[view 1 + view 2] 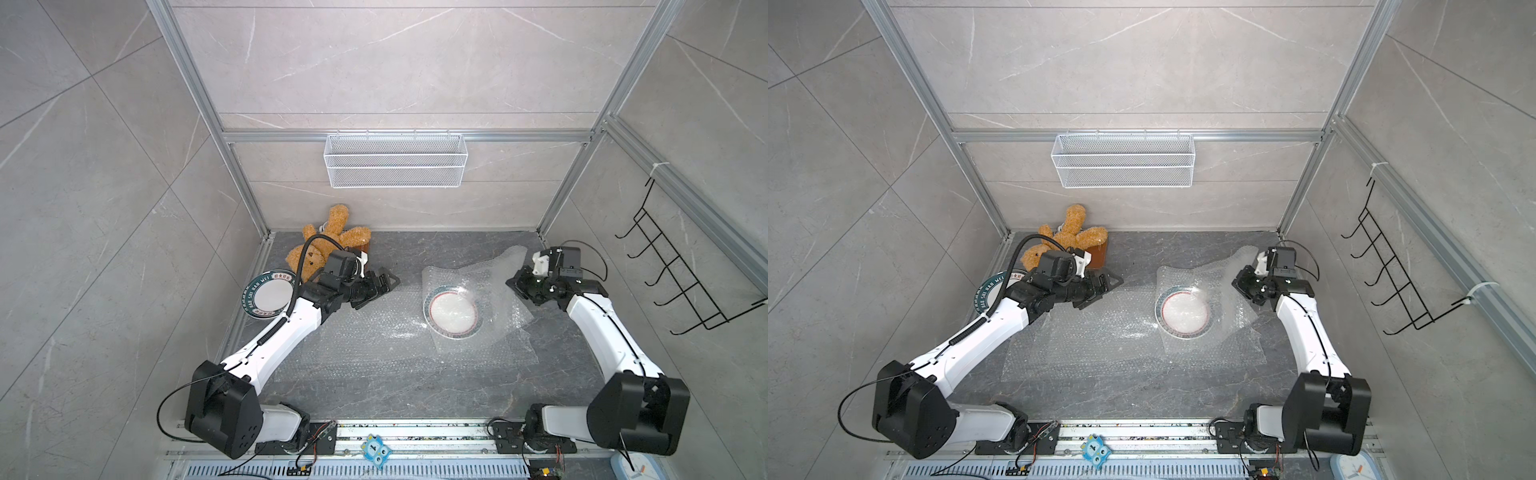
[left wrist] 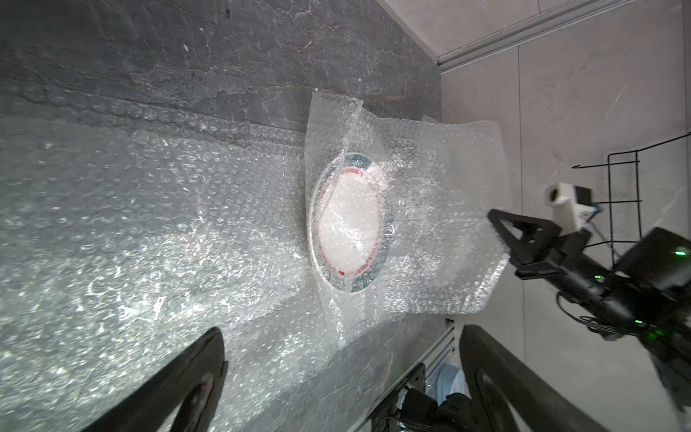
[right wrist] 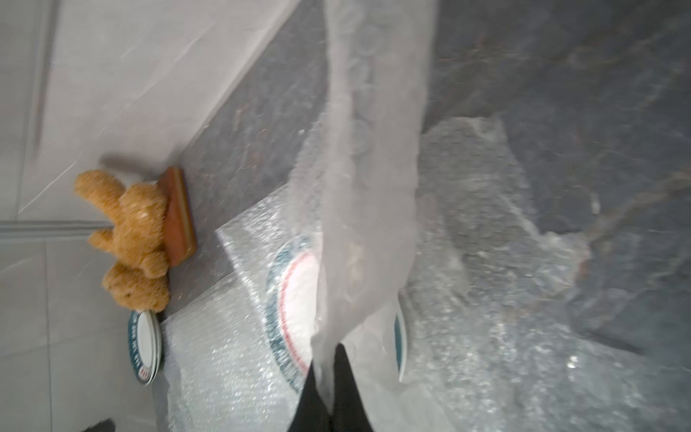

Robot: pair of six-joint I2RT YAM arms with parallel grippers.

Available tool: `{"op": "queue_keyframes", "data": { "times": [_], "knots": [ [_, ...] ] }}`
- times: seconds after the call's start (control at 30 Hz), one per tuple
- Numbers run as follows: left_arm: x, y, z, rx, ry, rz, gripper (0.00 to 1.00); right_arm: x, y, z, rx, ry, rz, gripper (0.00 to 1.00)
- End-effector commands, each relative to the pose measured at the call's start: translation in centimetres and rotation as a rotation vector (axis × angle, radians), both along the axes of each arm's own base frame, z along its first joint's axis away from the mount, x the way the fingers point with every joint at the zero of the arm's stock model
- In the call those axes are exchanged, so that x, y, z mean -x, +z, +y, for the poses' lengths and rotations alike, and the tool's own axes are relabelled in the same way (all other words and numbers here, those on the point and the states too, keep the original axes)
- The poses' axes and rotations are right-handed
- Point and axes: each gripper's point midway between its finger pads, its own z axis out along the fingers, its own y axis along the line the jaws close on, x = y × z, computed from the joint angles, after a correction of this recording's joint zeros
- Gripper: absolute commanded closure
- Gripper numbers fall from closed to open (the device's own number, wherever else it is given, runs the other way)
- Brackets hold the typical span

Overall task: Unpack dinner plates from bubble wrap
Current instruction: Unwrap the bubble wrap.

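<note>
Between the jaws of the right tool (image 1: pixel 514 285), bubble wrap (image 1: pixel 494 282) is clamped above a plate (image 1: pixel 453 311); left tool (image 1: pixel 380 291) gapes, empty.

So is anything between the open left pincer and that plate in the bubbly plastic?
Only the clear bubble wrap pouch: it covers the round white green-rimmed plate. The left pincer has open air up to it. The right pincer grips its edge.

Teddy bear (image 1: pixel 355 235) is sprawled far left by a brown slab (image 3: pixel 179 217); white mesh basket (image 1: pixel 395 160) is hung on the far wall, black hook rack (image 1: pixel 681 282) on the right.
</note>
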Motion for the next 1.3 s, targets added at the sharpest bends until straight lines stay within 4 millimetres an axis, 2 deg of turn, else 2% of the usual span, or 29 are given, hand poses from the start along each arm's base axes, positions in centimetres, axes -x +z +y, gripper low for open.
{"op": "queue_keyframes", "data": {
  "times": [0.0, 0.1, 0.2, 0.27, 0.4, 0.5, 0.67, 0.8, 0.83, 0.9, 1.03, 1.17, 1.27],
  "knots": [
    [0.6, 2.1, 2.4, -0.103, 0.019, -0.071, 0.0, 1.8, 2.5, 4.1, -0.014, 0.047, 0.008, 1.0],
    [0.7, 2.4, 4.4, -0.143, 0.08, -0.062, 0.0, 2.1, 4.5, 10.4, -0.038, 0.152, -0.029, 1.0],
    [0.6, 2.1, 6.2, -0.174, 0.141, -0.022, 0.0, 2.5, 4.9, 17.7, -0.044, 0.267, -0.036, 1.0],
    [0.6, 1.8, 7.5, -0.202, 0.192, 0.003, 0.0, 2.6, 4.5, 22.6, -0.058, 0.332, -0.045, 0.99],
    [0.4, 1.6, 10.1, -0.209, 0.3, 0.029, 0.01, 2.7, 2.4, 32.0, -0.075, 0.409, -0.039, 0.98],
    [0.2, 1.7, 12.0, -0.194, 0.382, 0.055, 0.01, 3.1, 0.7, 38.3, -0.065, 0.457, -0.039, 0.98],
    [0.4, 2.8, 14.6, -0.191, 0.488, 0.027, 0.01, 3.9, -3.0, 45.6, -0.071, 0.511, -0.021, 0.91],
    [0.8, 3.2, 16.2, -0.217, 0.538, 0.012, 0.01, 5.5, -4.6, 50.1, -0.076, 0.594, -0.044, 0.69],
    [0.8, 3.3, 16.4, -0.218, 0.543, 0.008, 0.01, 5.7, -5.0, 51.0, -0.079, 0.623, -0.033, 0.66],
    [0.9, 3.2, 16.7, -0.222, 0.552, 0.01, 0.01, 6.0, -4.6, 52.5, -0.095, 0.684, -0.021, 0.58],
    [1.2, 3.5, 17.5, -0.235, 0.573, 0.002, 0.01, 6.7, -2.6, 52.9, -0.068, 0.777, -0.024, 0.39],
    [1.6, 3.7, 17.7, -0.242, 0.566, -0.015, 0.01, 5.7, -0.9, 50.2, -0.041, 0.753, -0.011, 0.33],
    [1.9, 3.3, 17.1, -0.232, 0.524, -0.015, 0.02, 4.1, 0.5, 46.9, -0.037, 0.706, -0.01, 0.33]
  ]
}}
